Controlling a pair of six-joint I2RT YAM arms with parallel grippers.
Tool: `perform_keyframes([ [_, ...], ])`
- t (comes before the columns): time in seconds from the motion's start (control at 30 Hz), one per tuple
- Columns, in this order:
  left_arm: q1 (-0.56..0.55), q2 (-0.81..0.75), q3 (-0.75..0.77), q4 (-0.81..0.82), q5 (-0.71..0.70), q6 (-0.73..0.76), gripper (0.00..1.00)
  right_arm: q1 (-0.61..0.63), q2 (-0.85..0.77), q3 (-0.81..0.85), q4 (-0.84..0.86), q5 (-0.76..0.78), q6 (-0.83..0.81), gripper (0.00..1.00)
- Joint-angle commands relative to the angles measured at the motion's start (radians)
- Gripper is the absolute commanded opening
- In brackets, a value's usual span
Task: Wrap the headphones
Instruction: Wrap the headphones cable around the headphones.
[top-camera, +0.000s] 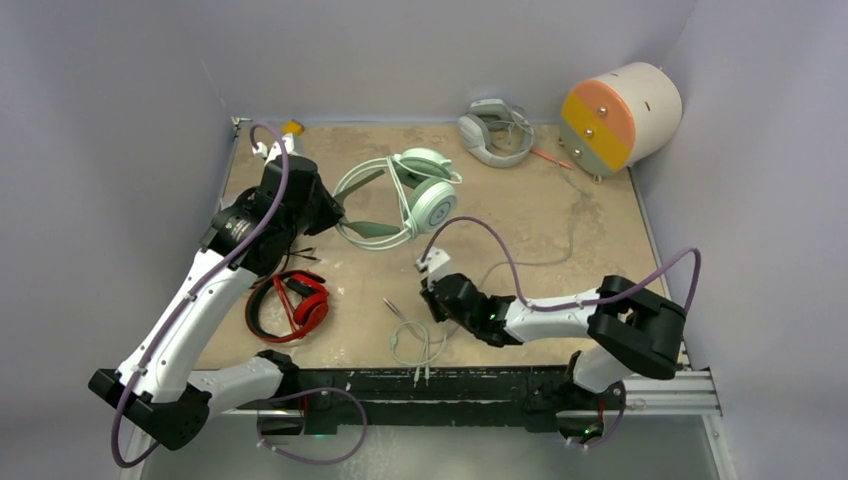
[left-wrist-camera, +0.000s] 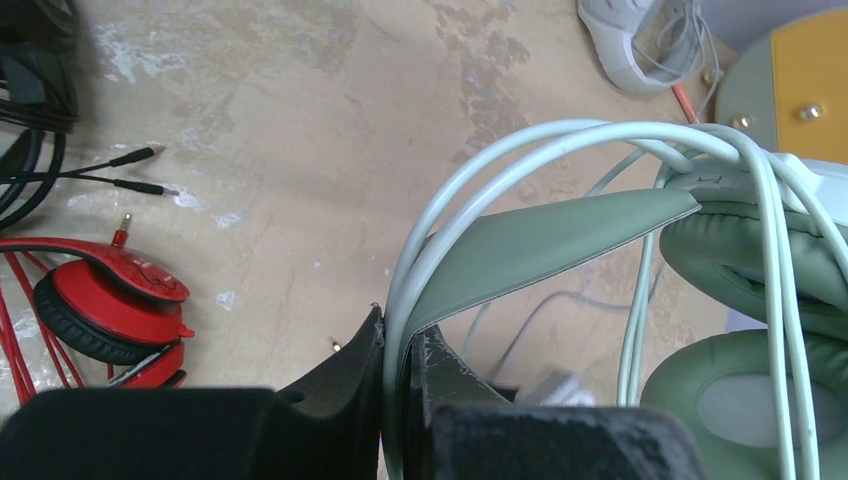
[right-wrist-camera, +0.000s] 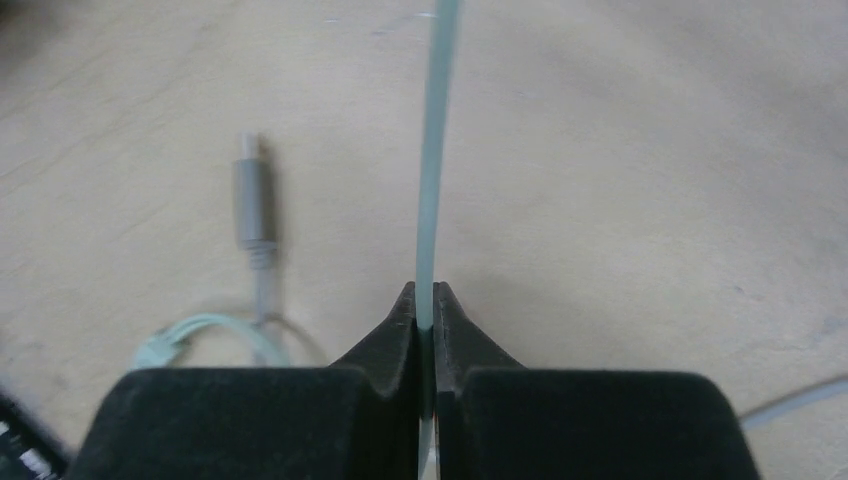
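Note:
The mint-green and white headset (top-camera: 405, 195) hangs in the air over the table's middle, with cable turns wound over its band (left-wrist-camera: 560, 240). My left gripper (top-camera: 333, 216) is shut on the left end of that band (left-wrist-camera: 400, 330). My right gripper (top-camera: 437, 305) is shut on the headset's thin mint cable (right-wrist-camera: 432, 150), low over the table. The cable's loose end loops near the front edge (top-camera: 415, 345), and a separate grey cable's plug (right-wrist-camera: 250, 200) lies left of the right gripper. The red-and-black headset (top-camera: 295, 305) lies at front left. The black headset is mostly hidden under my left arm; only its edge (left-wrist-camera: 25, 70) and black plugs (left-wrist-camera: 140, 170) show.
A grey-white headset (top-camera: 495, 132) with its cable bundled sits at the back. An orange, green and white cylinder (top-camera: 620, 115) lies at the back right corner. Walls close the table on the left, back and right.

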Motion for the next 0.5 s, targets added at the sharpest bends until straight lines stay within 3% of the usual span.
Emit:
perform_keyframes([
  [0.0, -0.003, 0.013, 0.064, 0.095, -0.109, -0.098, 0.00, 0.197, -0.025, 0.152, -0.160, 0.268, -0.152, 0.00],
  [0.17, -0.004, 0.046, 0.065, 0.127, -0.232, -0.090, 0.00, 0.363, -0.088, 0.204, -0.254, 0.396, -0.225, 0.00],
  [0.33, -0.004, 0.062, 0.039, 0.120, -0.412, -0.037, 0.00, 0.401, -0.239, 0.204, -0.328, 0.393, -0.209, 0.00],
  [0.47, -0.003, 0.050, -0.050, 0.192, -0.440, 0.073, 0.00, 0.402, -0.338, 0.247, -0.404, 0.379, -0.259, 0.00],
])
